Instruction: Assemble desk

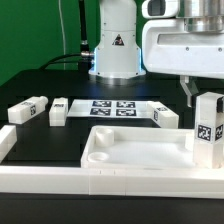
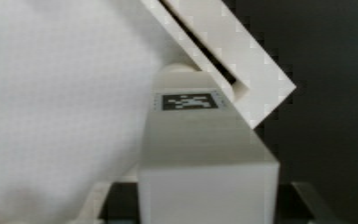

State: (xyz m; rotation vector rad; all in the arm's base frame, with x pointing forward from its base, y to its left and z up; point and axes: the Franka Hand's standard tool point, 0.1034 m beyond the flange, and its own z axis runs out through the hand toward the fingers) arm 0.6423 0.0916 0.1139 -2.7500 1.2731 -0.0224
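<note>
The white tray-like tabletop point(image 1: 120, 148) lies at the front of the table. One white leg point(image 1: 208, 130) stands upright at its corner on the exterior view's right. My gripper point(image 1: 200, 98) comes down over the top of that leg; one finger point(image 1: 187, 90) shows beside it. In the wrist view the leg point(image 2: 202, 150) with its tag fills the space between my dark fingers point(image 2: 119, 203), which lie against its sides, so my gripper point(image 2: 206, 205) is shut on it. The tabletop point(image 2: 51, 100) lies behind it. Three loose legs point(image 1: 28, 108) point(image 1: 59, 110) point(image 1: 166, 114) lie further back.
The marker board point(image 1: 112, 106) lies flat between the loose legs. A long white border rail point(image 1: 60, 182) runs along the front and up the exterior view's left. The robot base point(image 1: 115, 50) stands at the back.
</note>
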